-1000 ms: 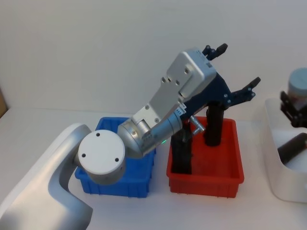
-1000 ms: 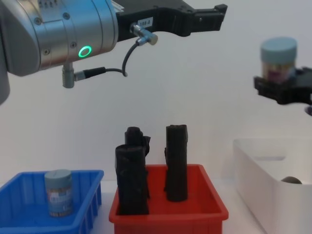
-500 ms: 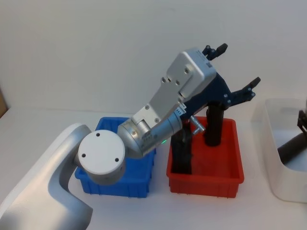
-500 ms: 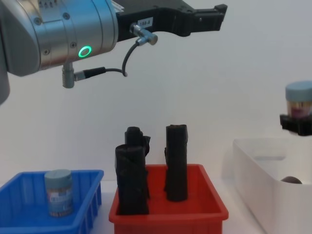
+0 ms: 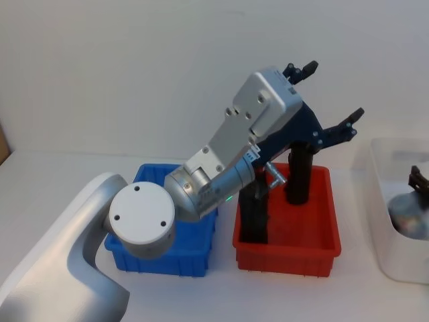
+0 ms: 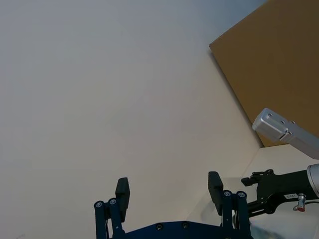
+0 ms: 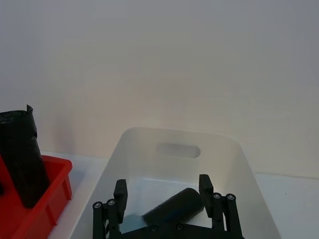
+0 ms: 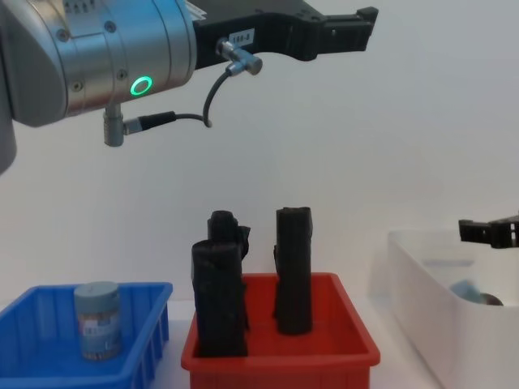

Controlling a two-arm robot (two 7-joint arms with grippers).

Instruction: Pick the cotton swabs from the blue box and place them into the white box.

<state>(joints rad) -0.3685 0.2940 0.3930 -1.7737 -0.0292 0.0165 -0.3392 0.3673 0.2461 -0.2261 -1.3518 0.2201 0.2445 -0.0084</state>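
Right gripper (image 7: pixel 164 196) has dropped into white box (image 7: pixel 149 144) at lower right, fingers now apart, swab jar (image 8: pixel 469 289) released; one jar (image 8: pixel 97 319) remains in blue box (image 8: pixel 150 336).

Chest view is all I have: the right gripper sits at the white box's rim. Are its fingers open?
Observer: Yes. The right wrist view shows the right gripper with fingers apart and nothing between them, above the white box.
Operator: Anything else inside that box?
Observer: A black roll lies on its side on the floor.
Operator: And the left one?
Observer: The left gripper is open and empty, raised toward the wall.
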